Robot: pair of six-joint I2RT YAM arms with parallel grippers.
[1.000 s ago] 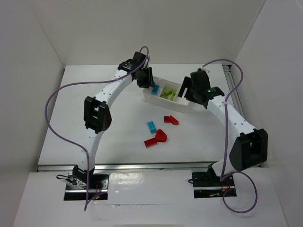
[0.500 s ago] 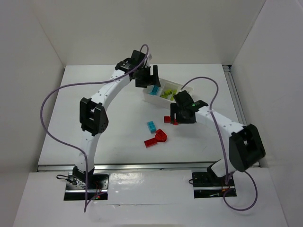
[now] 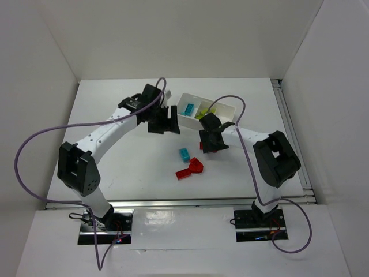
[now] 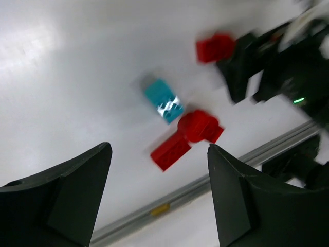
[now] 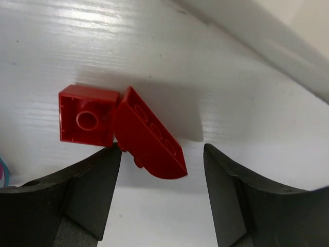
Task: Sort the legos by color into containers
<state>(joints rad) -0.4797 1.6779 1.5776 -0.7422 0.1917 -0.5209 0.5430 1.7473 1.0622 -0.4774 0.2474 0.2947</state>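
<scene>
The white tray (image 3: 226, 109) at the back holds a cyan lego (image 3: 188, 108) in its left section and lime legos (image 3: 203, 113) in the middle one. On the table lie a cyan lego (image 3: 184, 154) (image 4: 163, 99) and two joined red legos (image 3: 191, 169) (image 4: 187, 136). My right gripper (image 3: 206, 144) (image 5: 162, 152) is open, low over a red square brick (image 5: 86, 121) and a red sloped brick (image 5: 149, 136); the sloped one reaches between its fingertips. My left gripper (image 3: 173, 120) (image 4: 158, 149) is open and empty, just left of the tray.
The tray's white wall (image 5: 257, 36) runs close behind the red pair. The right gripper's black body (image 4: 247, 67) shows in the left wrist view beside a red brick (image 4: 215, 47). A metal rail (image 4: 205, 188) marks the table's near edge.
The left gripper opened, left a cyan lego in the tray and drew back to the left. The right arm swung from the tray down over the red pair, its jaws narrowing.
</scene>
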